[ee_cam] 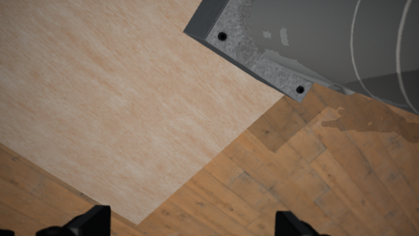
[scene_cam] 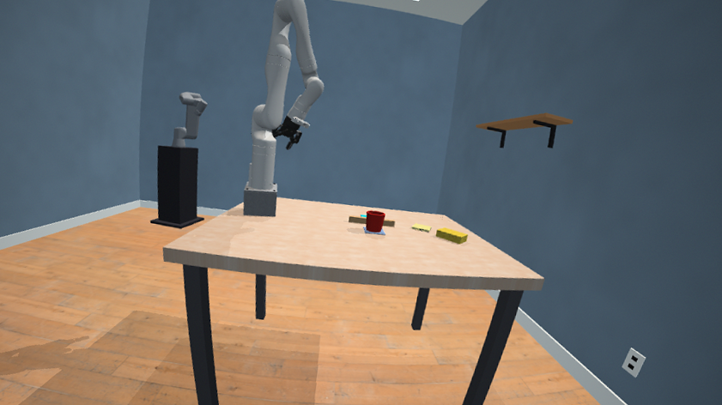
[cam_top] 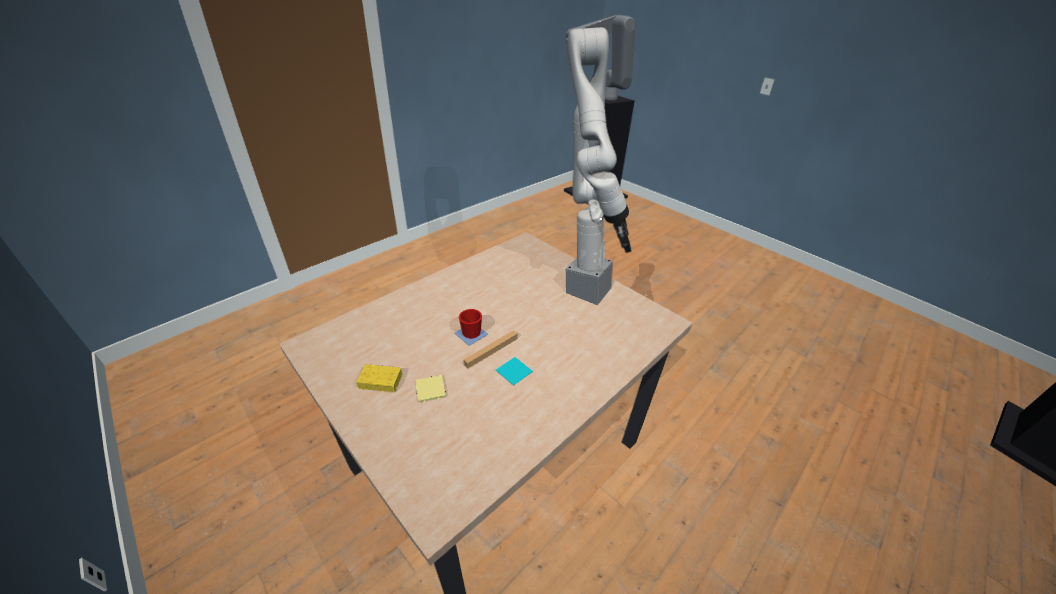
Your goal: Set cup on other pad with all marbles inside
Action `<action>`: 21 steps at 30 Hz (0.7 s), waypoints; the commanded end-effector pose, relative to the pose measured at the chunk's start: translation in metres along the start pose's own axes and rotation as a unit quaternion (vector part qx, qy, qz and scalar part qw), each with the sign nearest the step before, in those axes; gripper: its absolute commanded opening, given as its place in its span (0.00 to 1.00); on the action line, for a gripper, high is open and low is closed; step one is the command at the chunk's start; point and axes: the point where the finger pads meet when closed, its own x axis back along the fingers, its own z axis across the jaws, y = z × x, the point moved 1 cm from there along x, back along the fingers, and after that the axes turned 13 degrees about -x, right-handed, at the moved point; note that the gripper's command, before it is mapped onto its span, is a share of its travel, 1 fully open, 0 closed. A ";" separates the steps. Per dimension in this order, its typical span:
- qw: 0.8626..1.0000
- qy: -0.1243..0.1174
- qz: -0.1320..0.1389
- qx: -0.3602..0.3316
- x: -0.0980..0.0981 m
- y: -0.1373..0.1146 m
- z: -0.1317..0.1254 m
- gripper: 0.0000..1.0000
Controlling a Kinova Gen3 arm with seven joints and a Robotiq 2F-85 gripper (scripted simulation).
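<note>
A red cup [cam_top: 470,322] [scene_cam: 375,220] stands upright on a small blue-grey pad [cam_top: 470,336] [scene_cam: 373,232] near the middle of the table. A wooden rail [cam_top: 490,348] [scene_cam: 359,219] lies between that pad and a cyan pad [cam_top: 513,370] [scene_cam: 362,216]. The marbles inside the cup do not show. My gripper [cam_top: 626,246] [scene_cam: 290,142] [ee_cam: 191,227] is open and empty. It hangs high beside the arm's base [cam_top: 589,282] [scene_cam: 259,200] [ee_cam: 255,65], by the table's right corner, far from the cup. The wrist view shows only table, floor and base.
A yellow sponge [cam_top: 378,377] [scene_cam: 451,235] and a pale yellow pad [cam_top: 430,387] [scene_cam: 421,227] lie on the table [cam_top: 472,458] [scene_cam: 312,252] [ee_cam: 99,100] left of the rail. A black pedestal [scene_cam: 179,185] with a second arm stands on the floor behind.
</note>
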 end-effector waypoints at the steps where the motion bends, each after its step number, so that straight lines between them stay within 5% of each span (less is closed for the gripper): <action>1: 1.000 0.000 0.000 0.000 0.000 0.000 0.000 1.00; 17: 1.000 0.000 0.000 0.000 0.000 0.000 0.000 1.00; 18: 1.000 0.000 0.000 0.000 0.000 0.000 0.000 0.00; 21: 1.000 -0.005 -0.002 -0.006 0.002 -0.001 -0.008 0.00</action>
